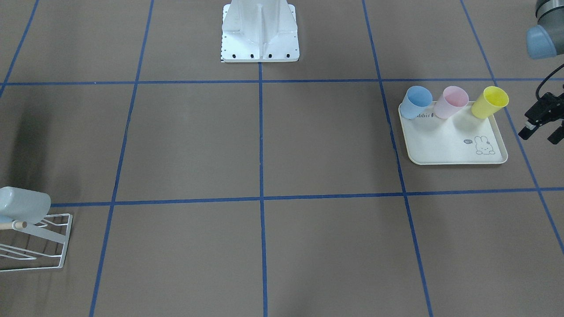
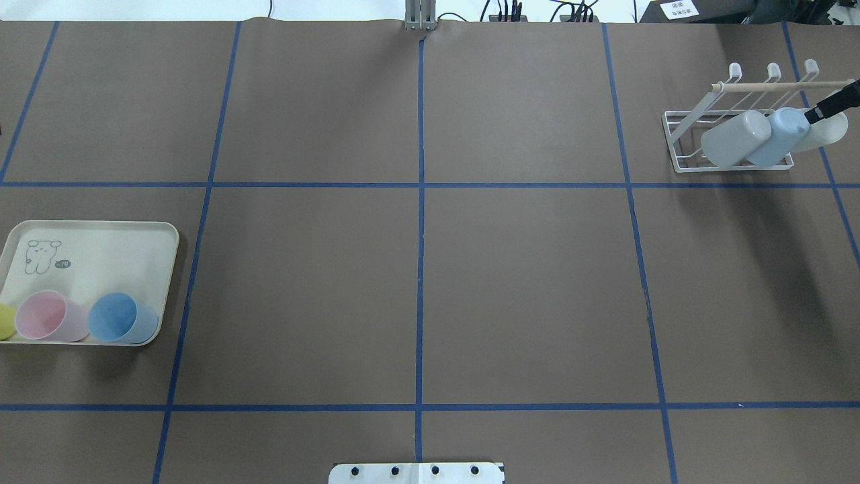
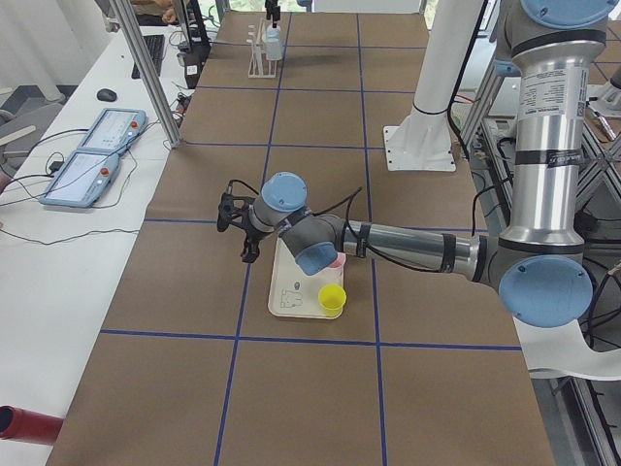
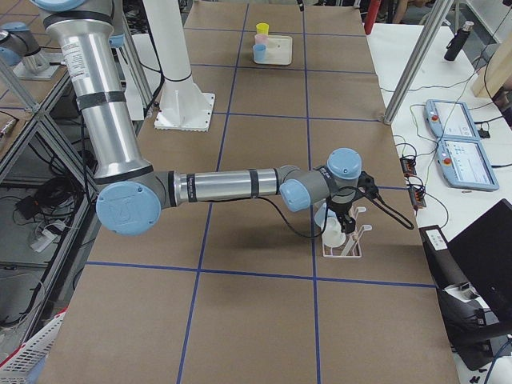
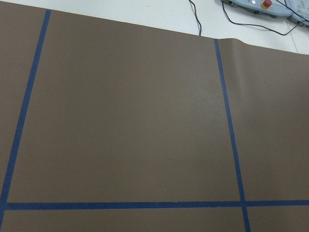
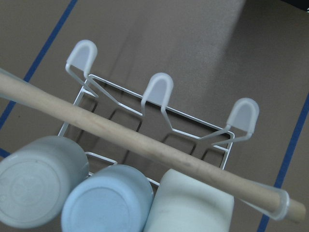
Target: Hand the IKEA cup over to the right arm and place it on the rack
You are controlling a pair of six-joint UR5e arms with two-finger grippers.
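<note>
Shows a white wire rack (image 2: pixel 680 134) with a wooden dowel (image 2: pixel 766 86) at the table's far right, carrying three upturned cups: grey cup (image 2: pixel 734 138), blue cup (image 2: pixel 779 136), white cup (image 2: pixel 830 132). Places the right gripper (image 2: pixel 823 109) just over the blue cup, fingers open. Shows the left gripper (image 1: pixel 541 128), fingers spread and empty, beside a cream tray (image 1: pixel 440 147) lettered "abbit" and holding pastel cups (image 1: pixel 451 102).

The cream tray (image 1: pixel 440 143) carries printed lettering reading "abbit", its start hidden behind the blue cup (image 1: pixel 416 102).

A robot lab: teach pendants (image 3: pixel 85 177), taped-grid table (image 2: pixel 524 289).
</note>
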